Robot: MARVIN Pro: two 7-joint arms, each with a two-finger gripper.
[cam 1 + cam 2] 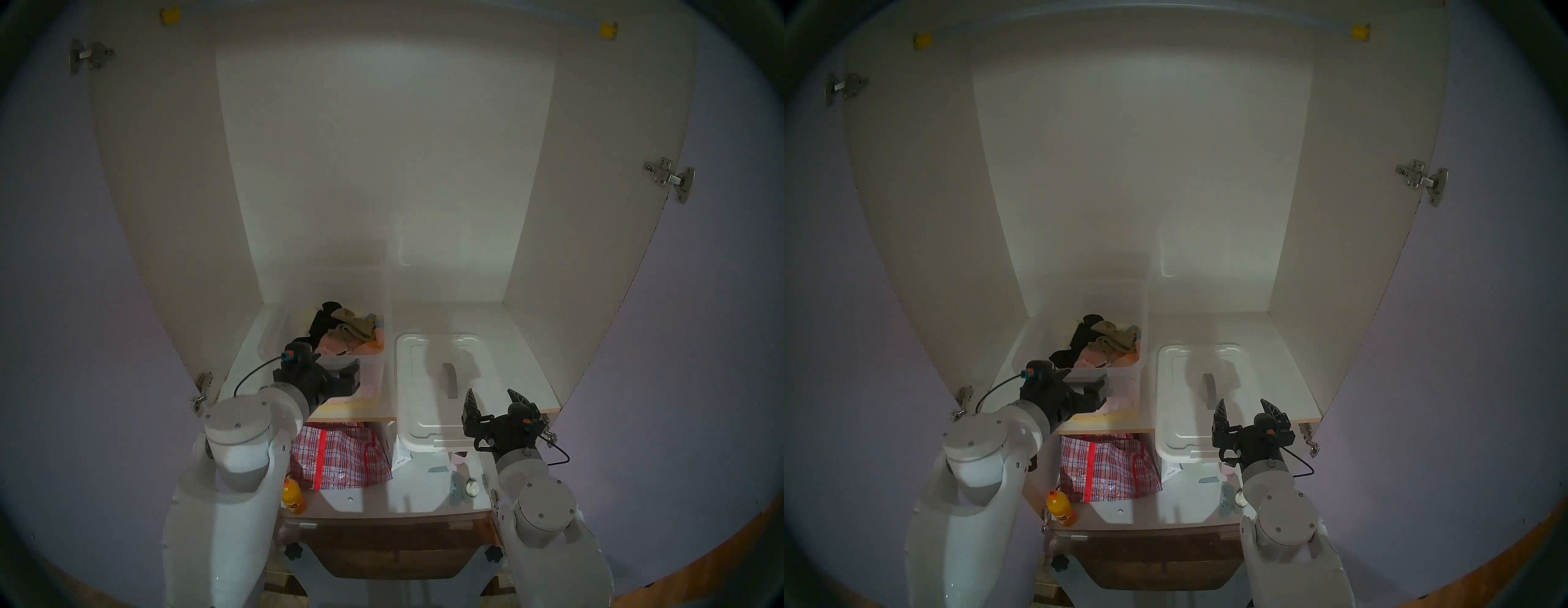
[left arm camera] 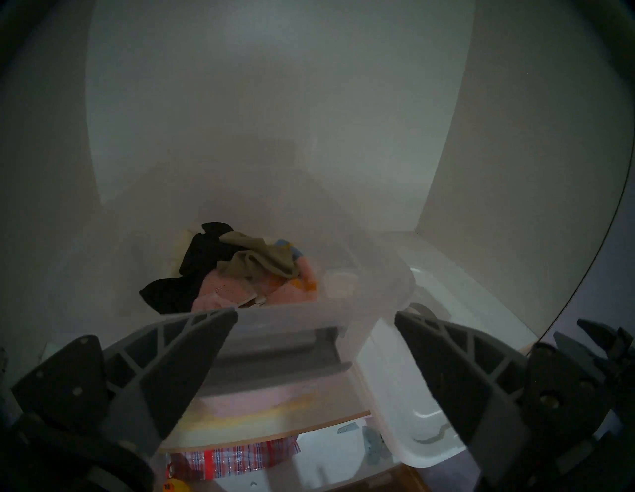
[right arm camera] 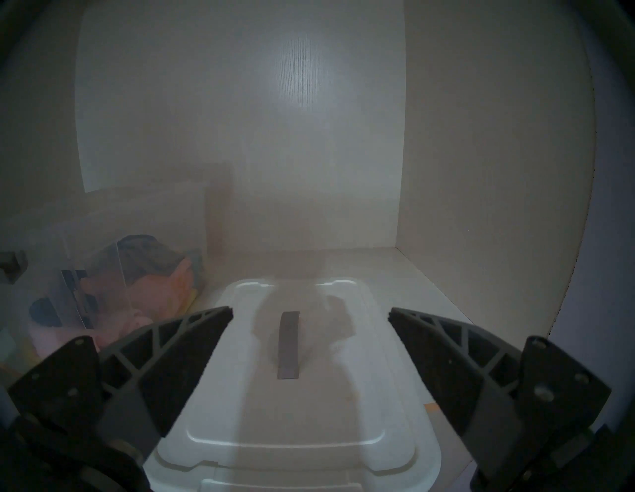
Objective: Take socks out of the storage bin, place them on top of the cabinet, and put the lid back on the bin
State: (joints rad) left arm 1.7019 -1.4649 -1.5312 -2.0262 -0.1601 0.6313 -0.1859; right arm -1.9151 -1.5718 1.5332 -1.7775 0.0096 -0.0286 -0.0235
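Observation:
The clear storage bin [image 1: 375, 375] stands open at the left of the white cabinet shelf [image 1: 517, 373]. It holds a black garment [image 1: 324, 322], an olive-tan cloth [image 1: 354, 327] and pink cloth [image 2: 292, 295]. No navy socks show. My left gripper [image 2: 315, 313] is open and empty at the bin's front wall, its fingers either side of the grey front handle [image 2: 275, 347]. The milky-white lid [image 1: 424, 407] lies flat to the right of the bin, overhanging the shelf's front edge, with its grey handle [image 3: 288, 343] up. My right gripper [image 3: 310, 310] is open and empty over the lid's front right part.
Below the shelf, a lower board holds a red checked bag [image 1: 339, 458], an orange bottle [image 1: 294, 494] and small items at the right [image 1: 471, 488]. White cabinet walls close in the left, right and back. Silver hinges [image 1: 670, 178] sit on the sides.

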